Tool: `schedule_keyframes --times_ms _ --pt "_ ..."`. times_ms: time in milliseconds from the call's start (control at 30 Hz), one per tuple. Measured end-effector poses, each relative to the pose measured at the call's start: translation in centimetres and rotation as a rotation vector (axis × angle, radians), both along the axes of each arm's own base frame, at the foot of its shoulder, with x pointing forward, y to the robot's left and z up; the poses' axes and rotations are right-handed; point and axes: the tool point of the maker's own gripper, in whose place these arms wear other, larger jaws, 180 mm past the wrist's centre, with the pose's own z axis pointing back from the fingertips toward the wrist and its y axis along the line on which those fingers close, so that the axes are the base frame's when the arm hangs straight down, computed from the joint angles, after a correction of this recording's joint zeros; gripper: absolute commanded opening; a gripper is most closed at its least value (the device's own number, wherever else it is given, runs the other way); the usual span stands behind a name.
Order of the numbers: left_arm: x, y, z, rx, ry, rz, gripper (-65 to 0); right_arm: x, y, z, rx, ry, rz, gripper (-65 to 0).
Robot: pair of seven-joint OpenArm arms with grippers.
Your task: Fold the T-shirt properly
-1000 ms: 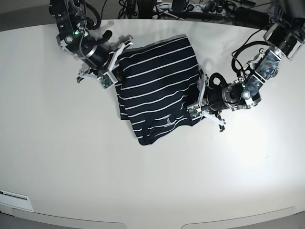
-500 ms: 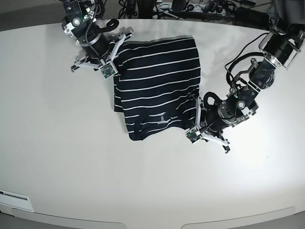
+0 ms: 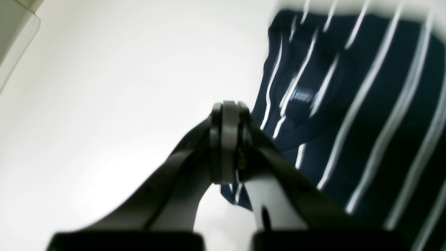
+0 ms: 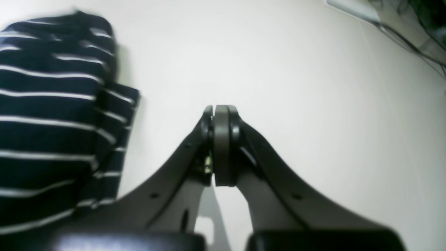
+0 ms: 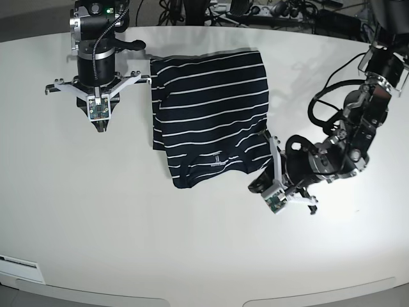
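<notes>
The T-shirt [image 5: 211, 115] lies folded into a rough rectangle on the white table [image 5: 128, 224], dark navy with thin white stripes, its neck label [image 5: 217, 158] near the front edge. The right gripper [image 5: 99, 125] is shut and empty, high above the table left of the shirt's far left corner. In the right wrist view the gripper [image 4: 221, 139] has its jaws together, with the shirt [image 4: 52, 122] off to the left. The left gripper [image 5: 257, 186] is shut, just off the shirt's front right corner. In the left wrist view the gripper [image 3: 226, 143] stands beside the shirt [image 3: 366, 122] and the label [image 3: 303, 96].
Cables and gear [image 5: 255, 9] run along the table's far edge and also show in the right wrist view [image 4: 418, 31]. A white strip [image 5: 22, 265] sits at the front left edge. A clear plastic piece [image 3: 15, 24] shows at top left in the left wrist view.
Both grippers have come off the shirt. The right gripper swung left, away from the far left corner. The left gripper drew back toward the front right. The shirt has settled flatter.
</notes>
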Motion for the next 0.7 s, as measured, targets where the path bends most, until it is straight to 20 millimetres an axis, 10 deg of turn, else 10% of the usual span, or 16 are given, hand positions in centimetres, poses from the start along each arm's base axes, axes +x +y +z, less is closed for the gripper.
schedule_keyframes --times_ms 200,433,700 --pt "-4.6 0.2 3.7 -0.275 0.098 -0.115 -65.0 -1.0 4.0 -1.1 0.189 0.064 0.211 -65.0" --pt "-8.5 3.0 5.2 -0.407 0.135 -0.088 -65.0 -2.2 8.5 2.9 0.409 -0.036 0.629 -65.0" --pt "-12.9 5.4 4.1 -0.387 0.201 -0.007 -65.0 -4.8 5.9 4.3 0.597 0.027 0.686 -65.0"
